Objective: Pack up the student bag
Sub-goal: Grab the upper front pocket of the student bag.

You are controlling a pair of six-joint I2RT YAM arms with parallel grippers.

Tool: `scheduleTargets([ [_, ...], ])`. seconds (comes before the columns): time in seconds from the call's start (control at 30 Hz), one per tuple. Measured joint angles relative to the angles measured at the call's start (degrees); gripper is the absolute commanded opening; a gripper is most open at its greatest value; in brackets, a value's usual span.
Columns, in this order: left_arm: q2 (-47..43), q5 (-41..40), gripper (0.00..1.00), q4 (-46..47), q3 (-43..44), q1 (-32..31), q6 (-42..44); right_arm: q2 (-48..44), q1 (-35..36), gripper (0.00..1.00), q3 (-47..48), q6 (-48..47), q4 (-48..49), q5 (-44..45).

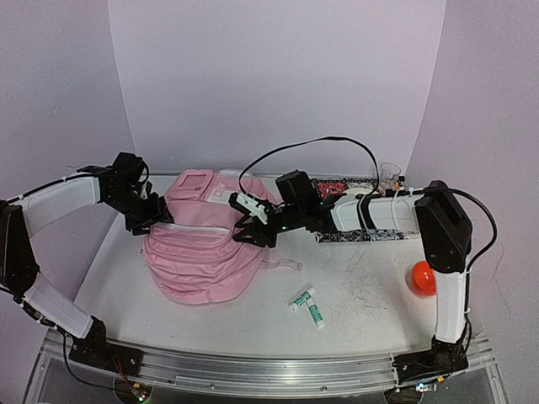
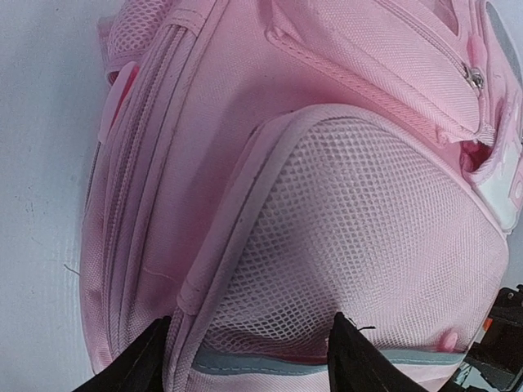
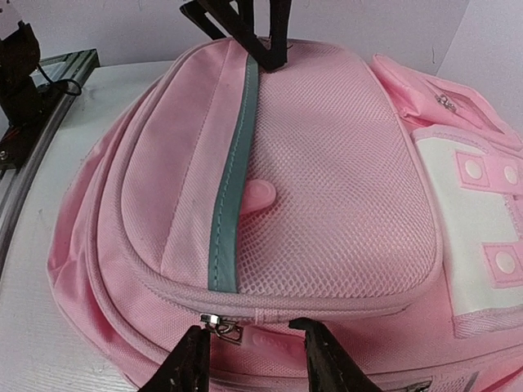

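Observation:
The pink student bag (image 1: 205,244) lies flat on the white table, front pockets up. My left gripper (image 1: 154,220) is at its left side, open, with the jaws astride the mesh pocket's edge (image 2: 327,245). My right gripper (image 1: 249,229) is at the bag's right side, open, jaws on either side of a metal zip slider (image 3: 219,325) and its pink rubber pull (image 3: 270,343). The mesh pocket with a grey-green stripe (image 3: 233,171) fills the right wrist view; the left gripper's fingers (image 3: 257,33) show at its far end.
Two glue sticks (image 1: 308,306) lie in front of the bag. An orange ball (image 1: 424,277) sits at the right by the arm. A patterned book (image 1: 358,236) and a clear cup (image 1: 388,175) are at the back right.

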Motion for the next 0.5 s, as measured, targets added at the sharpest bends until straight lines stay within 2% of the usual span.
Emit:
scheduleTargets([
  [0.1,-0.1,0.0,0.64,0.3,-0.2,0.0,0.0,0.2,0.0,0.26,0.8,-0.2,-0.8,0.1],
  [0.23,-0.3,0.0,0.61,0.4,-0.2,0.0,-0.1,0.2,0.0,0.02,0.9,0.1,-1.7,-0.5],
  [0.4,-0.3,0.0,0.52,0.4,-0.4,0.1,-0.5,0.0,0.0,0.0,0.0,1.1,-1.5,-1.7],
  [0.5,-0.4,0.4,0.3,0.2,-0.6,0.1,-1.6,-1.4,0.1,0.0,-2.3,2.2,-1.0,-1.5],
])
